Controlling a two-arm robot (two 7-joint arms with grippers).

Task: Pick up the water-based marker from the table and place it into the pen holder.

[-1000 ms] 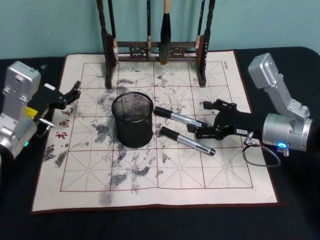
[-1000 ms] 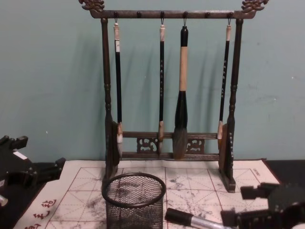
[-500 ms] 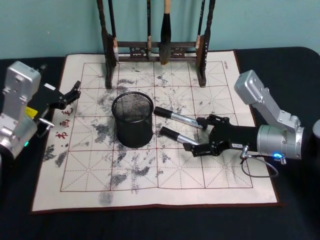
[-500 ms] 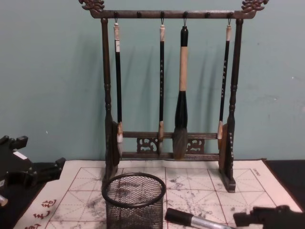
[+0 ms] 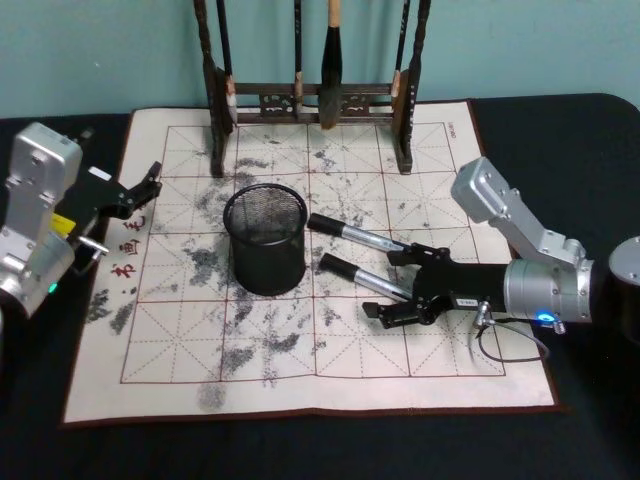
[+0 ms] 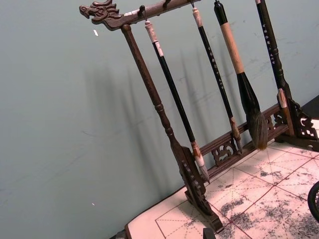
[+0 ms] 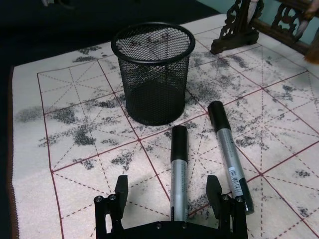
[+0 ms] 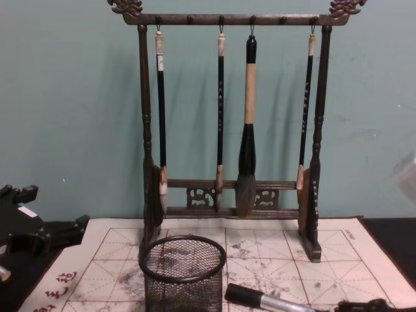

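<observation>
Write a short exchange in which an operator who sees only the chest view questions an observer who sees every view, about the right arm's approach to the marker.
Operator: The left gripper sits parked at the left. I see one black cap beside the pen holder. Is that the only marker?
Observer: No. Two lie on the table to the right of the holder: a nearer marker and a farther marker.
Operator: What is the right gripper doing?
Observer: The right gripper is open, with one finger on each side of the nearer marker's barrel, not yet closed on it.
</observation>
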